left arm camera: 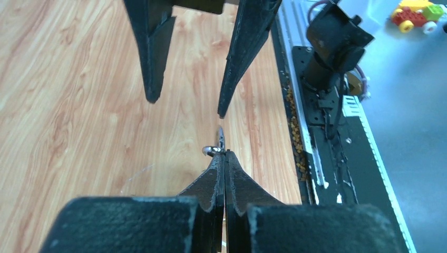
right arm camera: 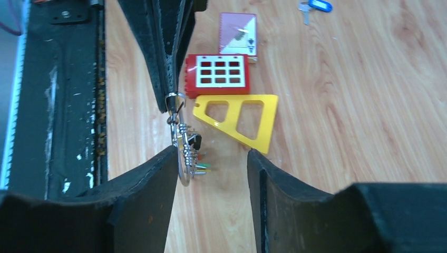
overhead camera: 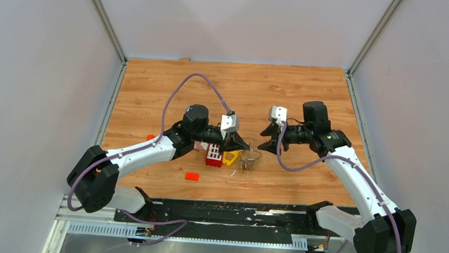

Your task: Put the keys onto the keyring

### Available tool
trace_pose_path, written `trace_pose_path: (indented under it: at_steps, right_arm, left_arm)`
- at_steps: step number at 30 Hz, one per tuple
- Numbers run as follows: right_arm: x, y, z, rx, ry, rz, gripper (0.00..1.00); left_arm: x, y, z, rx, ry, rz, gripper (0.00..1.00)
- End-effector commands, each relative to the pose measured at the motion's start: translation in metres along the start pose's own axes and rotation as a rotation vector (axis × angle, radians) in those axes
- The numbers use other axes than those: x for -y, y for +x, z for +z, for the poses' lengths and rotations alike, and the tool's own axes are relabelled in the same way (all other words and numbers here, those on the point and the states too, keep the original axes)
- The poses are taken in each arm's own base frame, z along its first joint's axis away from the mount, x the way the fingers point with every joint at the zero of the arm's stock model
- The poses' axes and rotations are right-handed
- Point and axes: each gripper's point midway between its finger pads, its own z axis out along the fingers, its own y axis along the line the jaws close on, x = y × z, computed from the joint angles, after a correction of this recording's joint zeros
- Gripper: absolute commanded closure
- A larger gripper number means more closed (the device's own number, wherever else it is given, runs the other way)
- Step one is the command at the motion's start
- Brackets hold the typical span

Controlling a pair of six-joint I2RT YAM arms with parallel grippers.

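Hanging off pinched L gripper (left arm camera: 225, 155) — keyring (left arm camera: 220, 138) w/ keys (right arm camera: 192, 150), just beside R gripper (right arm camera: 212, 153).

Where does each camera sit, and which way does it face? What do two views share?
Top external: above and behind the left arm and right arm, looking down at the table; both show.
Left wrist: on the left arm, looking along its shut left claw toward the open right claw.
Right wrist: on the right arm, looking over the right claw at the left claw.
Shared: both wrist views show the left claw pinching the keyring.
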Motion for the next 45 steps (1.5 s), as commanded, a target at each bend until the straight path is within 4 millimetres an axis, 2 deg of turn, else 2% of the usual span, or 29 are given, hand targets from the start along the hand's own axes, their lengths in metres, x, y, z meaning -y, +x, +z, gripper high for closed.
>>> trace_pose_path:
  at_steps: [1,6,10,22,29,34,44,45]
  right_arm:
    - [-0.026,-0.017,-0.003,0.07,-0.146,-0.054,0.47]
    - [-0.035,-0.027,-0.001,0.108,-0.201,-0.037,0.39]
    - [-0.039,-0.029,0.004,0.11,-0.214,-0.048,0.38]
    - [-0.047,-0.02,0.035,0.067,-0.275,-0.041,0.39]
    - [-0.052,-0.019,0.045,0.054,-0.304,-0.043,0.45]
    - [-0.052,-0.019,0.047,0.056,-0.308,-0.037,0.56]
    - [-0.053,-0.017,0.045,0.047,-0.303,-0.041,0.99]
    - [-0.053,-0.018,0.045,0.047,-0.3,-0.045,1.0]
  left_arm:
    - [0.024,-0.034,-0.01,0.045,0.145,0.216,1.0]
    - [0.031,-0.027,-0.014,-0.013,0.208,0.281,1.0]
    - [0.032,-0.023,-0.014,-0.027,0.223,0.289,1.0]
    - [0.033,-0.016,-0.012,-0.025,0.234,0.277,1.0]
    - [0.033,-0.016,-0.012,-0.016,0.231,0.275,1.0]
    - [0.034,-0.016,-0.012,-0.013,0.232,0.273,1.0]
    - [0.033,-0.014,-0.013,-0.011,0.221,0.275,1.0]
    - [0.032,-0.013,-0.013,-0.013,0.219,0.275,1.0]
